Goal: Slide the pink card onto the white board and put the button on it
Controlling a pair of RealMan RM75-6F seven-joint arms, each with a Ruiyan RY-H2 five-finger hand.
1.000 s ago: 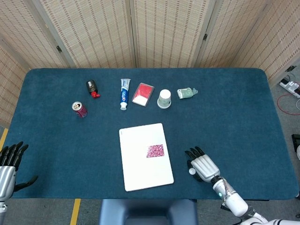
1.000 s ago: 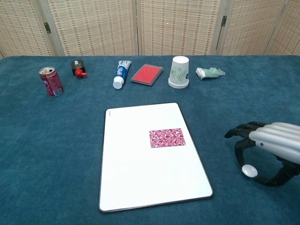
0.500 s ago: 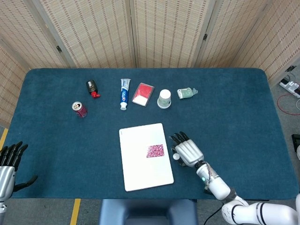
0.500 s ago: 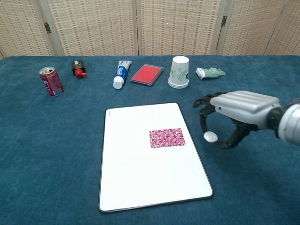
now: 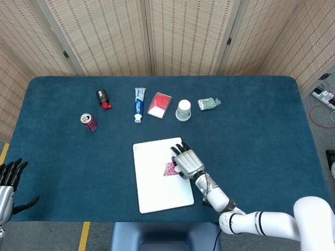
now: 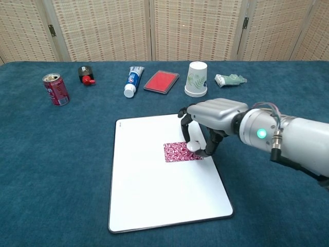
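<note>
White board (image 6: 154, 190) lies flat on the blue worktop (image 6: 61, 164), near my edge. Pink card (image 6: 177, 152) already sits on it, right of centre, so the slide step looks done; I'm on the second step, placing the button.

My right robot hand (image 6: 205, 126) hangs over the card's right end, fingers curled down, pinching the small white button (image 6: 193, 146) at its tips. Button looks just above or touching the card's right edge; can't tell which. My left robot hand (image 5: 8, 180) is parked at the worktop's near left corner, fingers spread, holding nothing.

Next move, as I judge it: lower until the button seats on the card, ease it a bit toward the card's middle, then spread the fingers and lift straight up so it doesn't drag or roll off.

Writing along the back row: toothpaste tube (image 6: 132, 81) has blue-and-red branding, too small to read. Red can (image 6: 55, 89), paper cup (image 6: 196, 79) with green print, no legible text. Red pad (image 6: 161, 82) is unmarked.
</note>
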